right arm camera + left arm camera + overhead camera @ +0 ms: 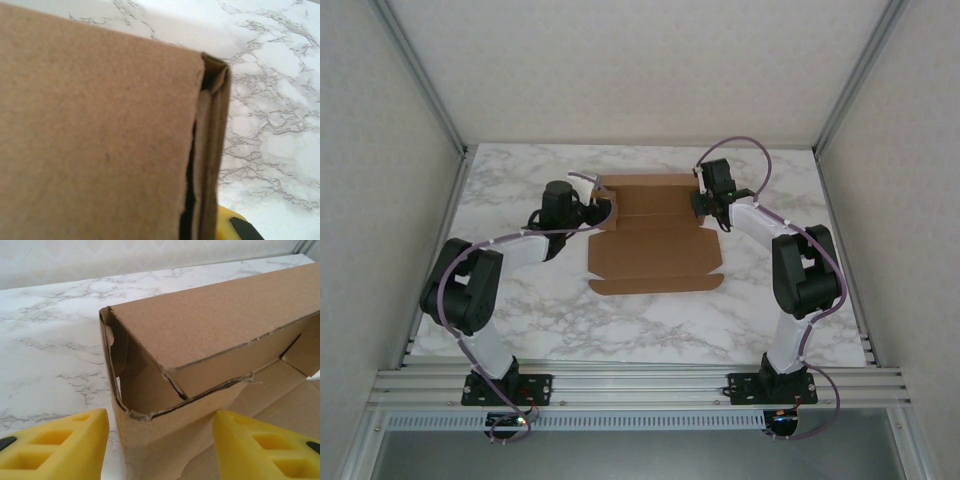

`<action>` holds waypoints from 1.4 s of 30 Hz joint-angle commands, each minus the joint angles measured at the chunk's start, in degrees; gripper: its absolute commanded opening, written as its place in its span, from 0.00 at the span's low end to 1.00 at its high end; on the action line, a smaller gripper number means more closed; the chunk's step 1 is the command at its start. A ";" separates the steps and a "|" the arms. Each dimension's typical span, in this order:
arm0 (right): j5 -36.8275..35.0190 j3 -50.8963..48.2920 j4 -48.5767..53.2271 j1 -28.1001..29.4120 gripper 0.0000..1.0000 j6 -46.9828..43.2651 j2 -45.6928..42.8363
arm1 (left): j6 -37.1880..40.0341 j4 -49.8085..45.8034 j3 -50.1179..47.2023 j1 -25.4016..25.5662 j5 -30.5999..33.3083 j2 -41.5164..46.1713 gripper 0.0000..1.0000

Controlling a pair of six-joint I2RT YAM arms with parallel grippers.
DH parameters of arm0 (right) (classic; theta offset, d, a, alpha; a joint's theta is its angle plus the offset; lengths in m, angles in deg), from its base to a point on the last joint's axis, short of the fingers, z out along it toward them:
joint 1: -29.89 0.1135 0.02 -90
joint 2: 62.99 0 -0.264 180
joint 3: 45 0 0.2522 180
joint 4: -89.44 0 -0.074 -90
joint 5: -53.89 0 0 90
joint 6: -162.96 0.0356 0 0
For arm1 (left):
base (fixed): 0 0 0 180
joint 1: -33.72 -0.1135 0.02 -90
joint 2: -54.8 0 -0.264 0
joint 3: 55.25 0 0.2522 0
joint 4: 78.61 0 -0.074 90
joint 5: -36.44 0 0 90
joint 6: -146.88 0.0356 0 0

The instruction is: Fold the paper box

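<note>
While the veined white marble counter (520, 320) extends round it on every side, the paper box (655, 240) lies as a die-cut sheet of plain brown corrugated card, matt and faintly fibrous. The box's near half lies flat: a broad rectangular panel ending in a narrow lip flap with tapered ends. The box's far half is raised into a long, shallow rectangular trough with creased walls. The left claw (604, 208) stands at the box's left end and the right claw (704, 205) at its right end, each on a black-and-white arm reaching in from that side of the box.

Left wrist view: the box (210, 325) shows its left corner, where an upright end wall curves round to meet a long wall folded over on itself. The cut edges are ragged. The left claw (160, 452) is released, its yellow fingers (55, 445), moulded with triangular recesses, spread to either side of that corner; whether they touch the card cannot be told. The counter (50, 340) lies beyond the box.

Right wrist view: the box (100, 125) presents a broad smooth face and, at its right edge, a doubled wall with a dark slit between the layers. The right claw is clenched on this wall. One yellow finger (227, 222) shows just beside the outer layer, the other hidden behind the card. The counter (275, 100) lies past the box's edge.
</note>
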 commanded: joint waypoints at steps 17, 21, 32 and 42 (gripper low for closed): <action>0.66 0.06 1.91 0.44 0.04 -1.17 -0.16 | 0.55 6.01 -5.48 0.58 -8.02 1.91 0.54; 0.41 -0.18 1.80 0.45 0.04 -1.21 -0.19 | 2.85 5.03 -6.64 0.01 -3.75 1.76 0.54; 0.39 -0.57 1.79 0.49 0.04 -1.65 -0.34 | 0.90 5.93 -3.61 -6.40 -9.99 -1.49 0.57; 1.56 -0.21 1.86 0.51 0.04 -1.56 0.04 | 6.27 -0.05 0.78 -2.78 -16.29 -3.58 0.53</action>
